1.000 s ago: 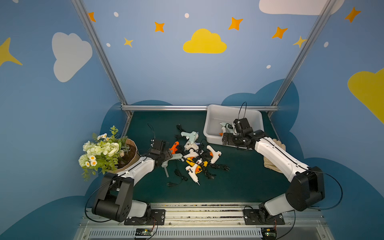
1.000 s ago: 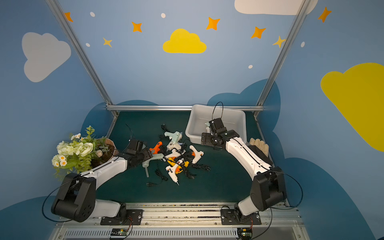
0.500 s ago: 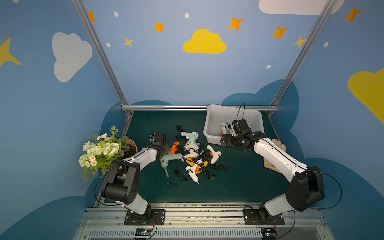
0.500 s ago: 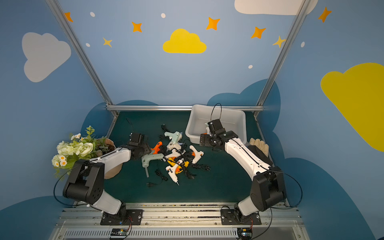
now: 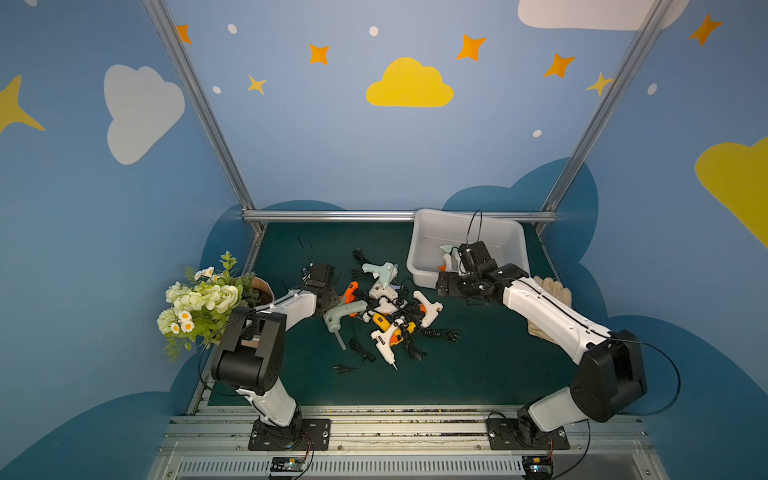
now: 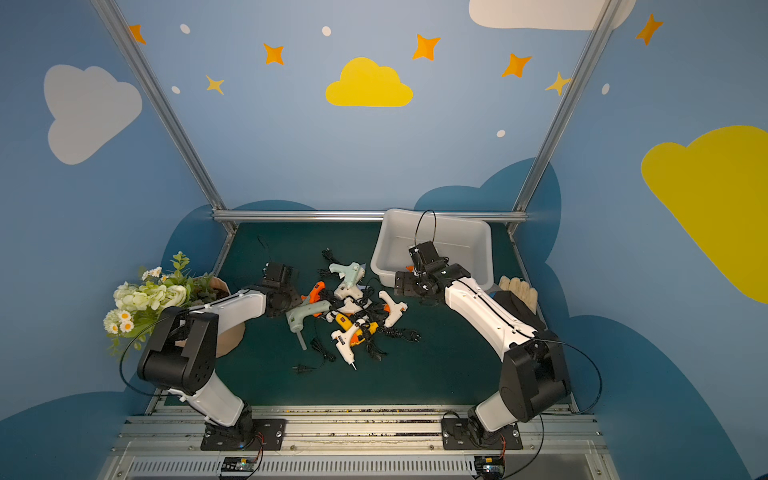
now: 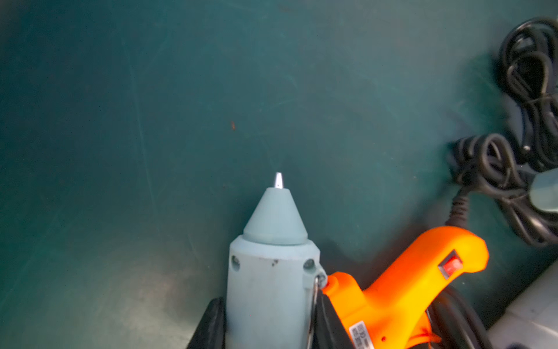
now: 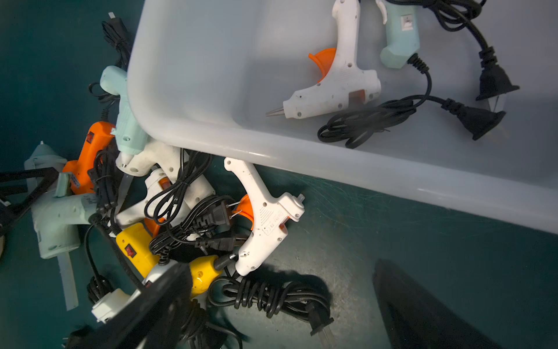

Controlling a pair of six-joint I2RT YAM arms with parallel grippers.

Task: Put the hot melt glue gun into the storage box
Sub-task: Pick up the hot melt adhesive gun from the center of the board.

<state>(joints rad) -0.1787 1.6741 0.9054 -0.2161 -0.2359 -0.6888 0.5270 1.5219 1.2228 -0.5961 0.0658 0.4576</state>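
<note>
A pale green hot melt glue gun (image 5: 347, 312) (image 6: 306, 312) lies at the left edge of a pile of glue guns (image 5: 388, 320) on the green mat. My left gripper (image 7: 268, 308) (image 5: 326, 301) is shut on its barrel (image 7: 271, 281), nozzle pointing away from the wrist. An orange glue gun (image 7: 401, 287) touches it. The storage box (image 5: 419, 253) (image 6: 384, 253) (image 8: 302, 157) stands at the back right and holds a white gun (image 8: 335, 87) and a pale green one (image 8: 401, 39). My right gripper (image 8: 280, 302) (image 5: 448, 286) hangs open just outside the box's front wall, above a coiled black cord (image 8: 271, 296).
A pot of flowers (image 5: 203, 299) stands at the left, close to my left arm. A pair of pale gloves (image 5: 552, 289) lies right of the box, partly under my right arm. Loose black cords and plugs (image 5: 353, 357) trail in front of the pile.
My left gripper's jaws have shut on the pale green gun's barrel, and the left arm still reaches out to the pile. The right gripper has drifted slightly left, still open.
</note>
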